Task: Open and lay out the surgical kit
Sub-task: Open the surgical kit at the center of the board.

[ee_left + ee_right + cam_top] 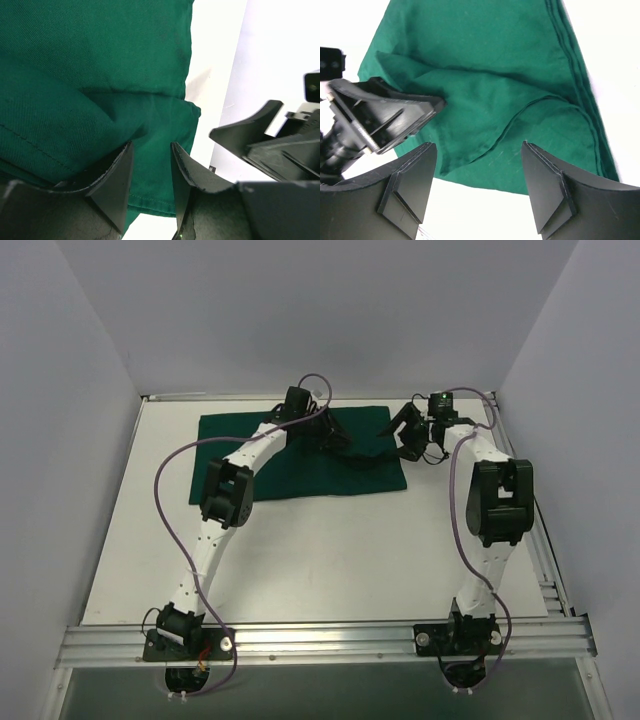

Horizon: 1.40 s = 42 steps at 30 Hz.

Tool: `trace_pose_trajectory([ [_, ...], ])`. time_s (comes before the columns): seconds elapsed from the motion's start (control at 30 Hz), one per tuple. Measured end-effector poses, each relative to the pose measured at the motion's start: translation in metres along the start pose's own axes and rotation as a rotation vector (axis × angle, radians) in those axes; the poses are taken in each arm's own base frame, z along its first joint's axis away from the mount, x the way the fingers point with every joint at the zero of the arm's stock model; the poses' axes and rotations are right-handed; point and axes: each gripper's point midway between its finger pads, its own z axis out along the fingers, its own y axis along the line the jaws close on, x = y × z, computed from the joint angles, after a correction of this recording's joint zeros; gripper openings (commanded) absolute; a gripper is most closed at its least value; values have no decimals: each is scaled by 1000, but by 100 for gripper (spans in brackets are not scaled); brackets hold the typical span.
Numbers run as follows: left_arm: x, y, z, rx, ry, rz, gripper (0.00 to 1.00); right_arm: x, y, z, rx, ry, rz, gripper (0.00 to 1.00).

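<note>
Left hand point(151, 147) is seen with its jaws partly apart, set low on the dark green cloth wrap point(365, 475). A raised fold is bunched against its fingertips point(120, 170) and creases are drawn toward them. Whether the cloth is actually pinched cannot be told. Right hand point(479, 147) is held wide open above the cloth's right edge, with nothing caught between its jaws. The two hands are placed close together, not touching. The cloth is spread out, mostly flat, near the far edge of the surface point(330, 560), about midway between its left and right edges. A hemmed flap is seen folded over the layer beneath, near the left hand. The left arm is stretched across the cloth's middle.
</note>
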Motion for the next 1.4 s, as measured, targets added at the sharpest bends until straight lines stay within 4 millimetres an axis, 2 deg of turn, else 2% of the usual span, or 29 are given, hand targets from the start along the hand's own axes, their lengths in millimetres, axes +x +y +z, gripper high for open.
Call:
trace_pose_trajectory([
  [0.23, 0, 0, 0, 0, 1, 0, 44, 4, -12, 11, 22, 20, 13, 69],
  [0.53, 0, 0, 0, -2, 2, -2, 44, 1, -11, 15, 9, 7, 5, 68],
  [0.77, 0, 0, 0, -2, 1, -2, 44, 7, -27, 28, 42, 32, 20, 68],
  [1.07, 1, 1, 0, -3, 2, -3, 43, 6, -27, 29, 37, 28, 4, 68],
  [1.4, 1, 1, 0, -4, 3, -4, 43, 6, -30, 48, 20, 20, 6, 63],
])
